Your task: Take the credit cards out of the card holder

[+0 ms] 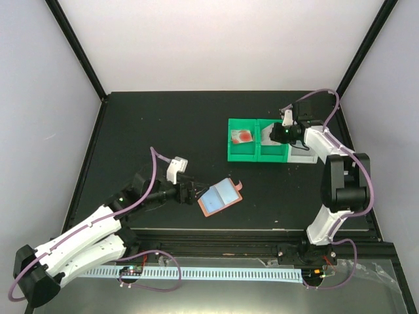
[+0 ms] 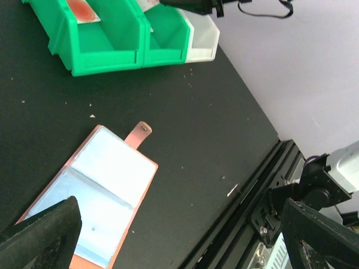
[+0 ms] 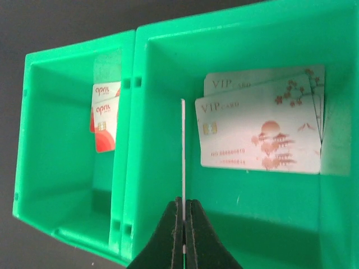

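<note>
right end effector (image 3: 183,221) clamped on card (image 3: 183,148) over green bin (image 3: 224,33); left end effector (image 1: 194,191) apart above card holder (image 2: 106,190)

Card holder (image 1: 220,195): salmon-pink bifold, open flat, pale blue-grey pockets up, snap tab (image 2: 138,134) pointing toward table's far right corner. Lies near middle of table's near edge.

Credit cards, in bins toward far right corner:
- two whitish, red-marked cards (image 3: 105,115), overlapped, in left green bin (image 3: 67,168)
- pale VIP cards (image 3: 261,131), reddish blossom print, fanned in second green bin (image 3: 252,218)
- one thin card (image 3: 183,145), edge-on, pinched by right gripper (image 3: 183,224) over second bin, beside its left wall
</note>
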Controlling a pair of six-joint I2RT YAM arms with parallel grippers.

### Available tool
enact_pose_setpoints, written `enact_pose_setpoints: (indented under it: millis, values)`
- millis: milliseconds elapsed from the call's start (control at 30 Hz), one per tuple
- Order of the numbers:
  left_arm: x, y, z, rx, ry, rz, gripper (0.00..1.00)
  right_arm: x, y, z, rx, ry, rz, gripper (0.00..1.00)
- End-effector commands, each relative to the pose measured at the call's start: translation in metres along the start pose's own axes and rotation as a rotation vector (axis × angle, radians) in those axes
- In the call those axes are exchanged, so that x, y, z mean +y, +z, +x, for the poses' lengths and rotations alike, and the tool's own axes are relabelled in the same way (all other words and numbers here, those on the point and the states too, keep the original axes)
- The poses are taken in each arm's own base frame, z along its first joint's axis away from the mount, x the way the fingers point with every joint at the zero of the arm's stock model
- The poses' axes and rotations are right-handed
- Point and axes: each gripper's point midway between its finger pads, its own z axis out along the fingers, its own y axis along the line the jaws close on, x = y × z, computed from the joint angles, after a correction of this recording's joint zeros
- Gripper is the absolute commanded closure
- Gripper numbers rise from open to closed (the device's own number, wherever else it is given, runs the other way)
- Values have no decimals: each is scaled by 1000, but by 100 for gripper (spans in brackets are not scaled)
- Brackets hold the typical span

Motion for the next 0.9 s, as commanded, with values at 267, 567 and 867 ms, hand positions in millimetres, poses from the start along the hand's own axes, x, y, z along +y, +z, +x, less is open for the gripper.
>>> enact_pose_setpoints:
  millis: [267,567,867]
  values:
    - [-4,5,0,48,11,13,1,-5,31,-13,50,-15,-24,96]
    - [-4,13,1,36,-60,44,1,-21,35,-18,74,-6,73,84]
    - [2,19,8,110,-93,-2,1,-41,20,-34,25,37,230,72]
